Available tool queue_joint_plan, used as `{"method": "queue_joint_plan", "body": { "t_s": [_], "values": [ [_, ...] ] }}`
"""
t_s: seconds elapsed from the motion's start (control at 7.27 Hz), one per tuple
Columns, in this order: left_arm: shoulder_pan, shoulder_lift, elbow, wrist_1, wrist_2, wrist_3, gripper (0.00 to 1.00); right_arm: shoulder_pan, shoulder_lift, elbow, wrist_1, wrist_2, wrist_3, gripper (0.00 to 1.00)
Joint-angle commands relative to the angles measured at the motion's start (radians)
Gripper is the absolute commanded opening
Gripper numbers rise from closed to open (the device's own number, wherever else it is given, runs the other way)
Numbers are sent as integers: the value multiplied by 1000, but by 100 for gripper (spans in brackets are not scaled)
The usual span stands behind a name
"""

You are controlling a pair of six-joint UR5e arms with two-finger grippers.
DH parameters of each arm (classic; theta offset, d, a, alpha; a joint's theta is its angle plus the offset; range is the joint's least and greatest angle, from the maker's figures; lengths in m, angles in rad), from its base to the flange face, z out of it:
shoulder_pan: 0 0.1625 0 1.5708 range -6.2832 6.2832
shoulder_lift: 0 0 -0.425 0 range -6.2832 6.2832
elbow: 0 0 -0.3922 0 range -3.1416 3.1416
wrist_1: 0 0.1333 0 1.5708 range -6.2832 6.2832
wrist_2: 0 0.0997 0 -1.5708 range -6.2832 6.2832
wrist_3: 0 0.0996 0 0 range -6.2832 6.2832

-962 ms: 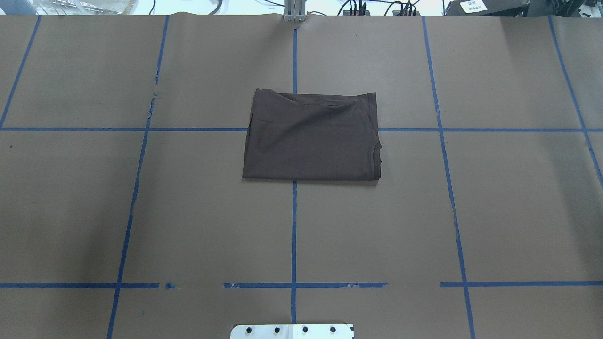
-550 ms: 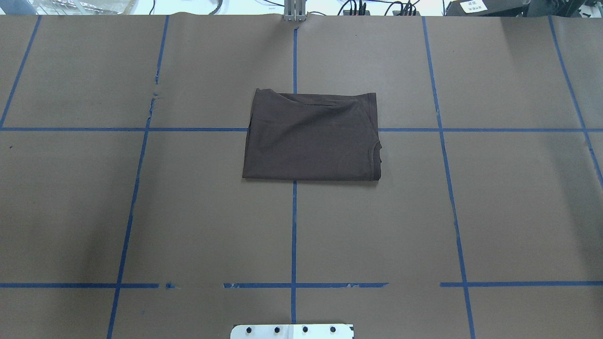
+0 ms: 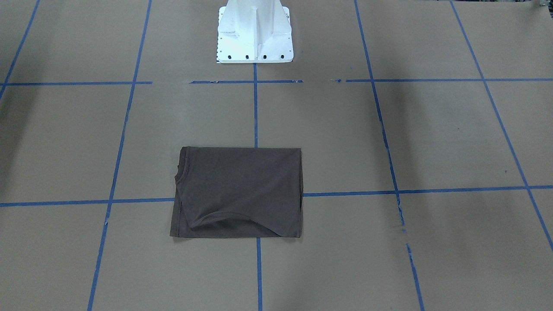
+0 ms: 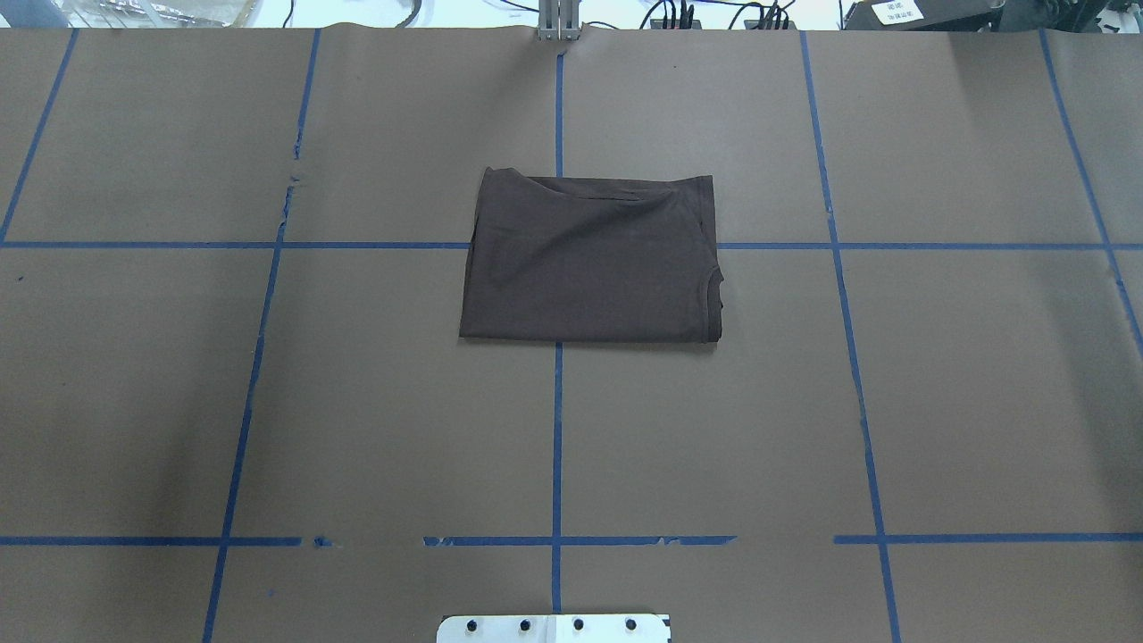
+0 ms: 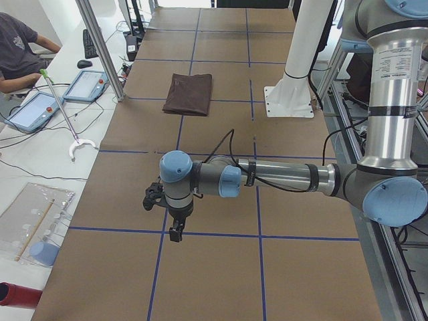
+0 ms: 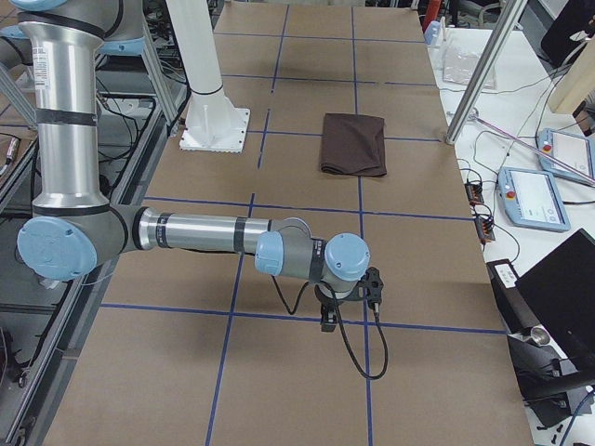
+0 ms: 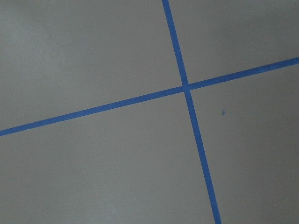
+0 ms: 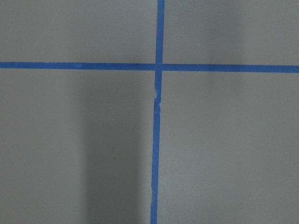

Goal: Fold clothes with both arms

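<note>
The dark grey-brown T-shirt [image 4: 589, 259] lies folded into a flat rectangle at the table's middle, with its collar edge at the overhead view's right side. It also shows in the front view [image 3: 237, 192] and both side views [image 5: 189, 93] [image 6: 353, 142]. Neither arm touches it. My left gripper [image 5: 175, 231] hangs far from it, over a blue tape line at the table's left end. My right gripper [image 6: 327, 321] hangs likewise at the right end. They show only in the side views, so I cannot tell whether they are open or shut. Both wrist views show only brown paper and tape.
The white pedestal [image 3: 255, 34] stands at the robot's side of the table. Blue tape lines [image 4: 557, 429] grid the brown paper. Beyond the far edge are a seated operator [image 5: 17, 53], tablets [image 5: 87, 85], a laptop [image 6: 558, 297] and metal posts [image 5: 100, 47].
</note>
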Motion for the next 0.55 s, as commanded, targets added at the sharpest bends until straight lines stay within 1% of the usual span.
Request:
{"method": "queue_joint_plan", "body": {
  "t_s": [0.0,0.41],
  "values": [
    [0,0,3,-7,-1,-52,100,0,4,-1,0,-2,8,100],
    [2,0,3,-7,-1,-52,100,0,8,-1,0,-1,15,100]
  ]
}}
